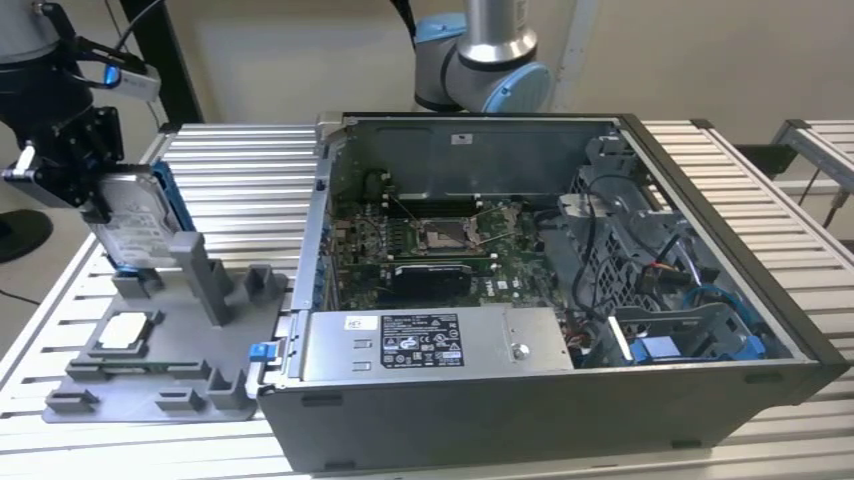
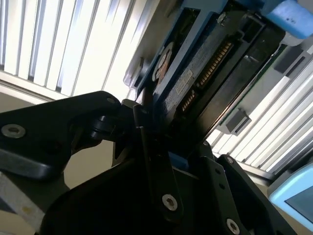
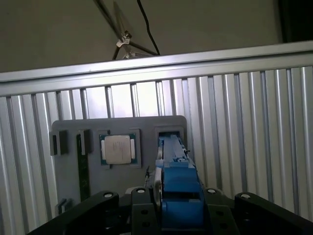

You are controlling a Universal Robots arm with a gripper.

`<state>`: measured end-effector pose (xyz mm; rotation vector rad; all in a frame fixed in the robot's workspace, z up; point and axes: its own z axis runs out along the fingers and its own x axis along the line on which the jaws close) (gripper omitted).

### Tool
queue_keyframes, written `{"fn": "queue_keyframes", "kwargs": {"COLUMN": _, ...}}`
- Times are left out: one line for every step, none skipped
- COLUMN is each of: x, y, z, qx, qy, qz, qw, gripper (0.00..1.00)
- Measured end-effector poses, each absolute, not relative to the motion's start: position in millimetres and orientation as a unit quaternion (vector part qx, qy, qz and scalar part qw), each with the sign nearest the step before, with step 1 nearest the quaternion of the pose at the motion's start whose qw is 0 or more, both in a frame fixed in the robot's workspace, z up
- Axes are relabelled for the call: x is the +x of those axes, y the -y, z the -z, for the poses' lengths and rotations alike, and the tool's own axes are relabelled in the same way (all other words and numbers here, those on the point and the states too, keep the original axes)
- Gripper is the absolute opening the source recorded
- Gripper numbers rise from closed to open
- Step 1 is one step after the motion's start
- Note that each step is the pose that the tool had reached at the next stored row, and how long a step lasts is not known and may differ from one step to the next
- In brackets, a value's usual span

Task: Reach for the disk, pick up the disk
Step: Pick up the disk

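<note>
The disk (image 1: pixel 134 225) stands on edge at the exterior view's left, silver face with a white label, blue carrier along its far edge. Its lower end is at the upright slot of a grey fixture plate (image 1: pixel 174 370); whether it has come clear of the slot I cannot tell. My gripper (image 1: pixel 104 195) comes down from above and is shut on the disk's upper part. In the first wrist view the blue carrier (image 3: pixel 178 186) sits clamped between the black fingers of the gripper (image 3: pixel 178 200). The second wrist view shows the disk's underside (image 2: pixel 190 73) rising from the gripper (image 2: pixel 171 142).
A small square silver chip (image 1: pixel 130 330) lies in a recess of the fixture plate (image 3: pixel 68 127), beside the disk's slot. An open computer case (image 1: pixel 534 400) stands at the exterior view's right, with a long grey labelled box (image 1: pixel 427 345) inside. A second arm's base (image 1: pixel 481 60) stands behind it.
</note>
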<state>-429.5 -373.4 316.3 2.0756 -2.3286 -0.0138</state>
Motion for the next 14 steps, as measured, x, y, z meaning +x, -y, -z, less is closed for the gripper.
{"fn": "queue_keyframes", "kwargs": {"x": -429.6, "y": 373.4, "z": -318.1, "qx": 0.665, "qy": 0.746, "qz": 0.004, "qw": 0.011, "gripper": 0.0}}
{"fn": "queue_keyframes", "kwargs": {"x": -429.6, "y": 373.4, "z": -319.6, "qx": 0.665, "qy": 0.746, "qz": 0.004, "qw": 0.011, "gripper": 0.0}}
{"fn": "queue_keyframes", "kwargs": {"x": -429.5, "y": 373.4, "z": -321.3, "qx": 0.665, "qy": 0.746, "qz": 0.004, "qw": 0.011, "gripper": 0.0}}
{"fn": "queue_keyframes", "kwargs": {"x": -429.6, "y": 373.4, "z": -323.1, "qx": 0.665, "qy": 0.746, "qz": 0.004, "qw": 0.011, "gripper": 0.0}}
{"fn": "queue_keyframes", "kwargs": {"x": -429.6, "y": 373.4, "z": -325.2, "qx": 0.665, "qy": 0.746, "qz": 0.004, "qw": 0.011, "gripper": 0.0}}
{"fn": "queue_keyframes", "kwargs": {"x": -429.7, "y": 373.4, "z": -327.2, "qx": 0.665, "qy": 0.746, "qz": 0.004, "qw": 0.012, "gripper": 0.0}}
{"fn": "queue_keyframes", "kwargs": {"x": -429.7, "y": 373.4, "z": -329.1, "qx": 0.665, "qy": 0.746, "qz": 0.003, "qw": 0.012, "gripper": 0.0}}
{"fn": "queue_keyframes", "kwargs": {"x": -429.8, "y": 373.3, "z": -330.9, "qx": 0.665, "qy": 0.746, "qz": 0.003, "qw": 0.012, "gripper": 0.0}}
{"fn": "queue_keyframes", "kwargs": {"x": -430.0, "y": 373.3, "z": -332.7, "qx": 0.665, "qy": 0.747, "qz": 0.003, "qw": 0.013, "gripper": 0.0}}
{"fn": "queue_keyframes", "kwargs": {"x": -430.1, "y": 373.4, "z": -334.3, "qx": 0.665, "qy": 0.746, "qz": 0.002, "qw": 0.013, "gripper": 0.0}}
{"fn": "queue_keyframes", "kwargs": {"x": -430.2, "y": 373.4, "z": -335.8, "qx": 0.665, "qy": 0.746, "qz": 0.002, "qw": 0.013, "gripper": 0.0}}
{"fn": "queue_keyframes", "kwargs": {"x": -430.3, "y": 373.4, "z": -337.1, "qx": 0.665, "qy": 0.746, "qz": 0.002, "qw": 0.013, "gripper": 0.0}}
{"fn": "queue_keyframes", "kwargs": {"x": -430.3, "y": 373.4, "z": -338.4, "qx": 0.665, "qy": 0.746, "qz": 0.002, "qw": 0.013, "gripper": 0.0}}
{"fn": "queue_keyframes", "kwargs": {"x": -430.4, "y": 373.3, "z": -339.7, "qx": 0.665, "qy": 0.746, "qz": 0.002, "qw": 0.013, "gripper": 0.0}}
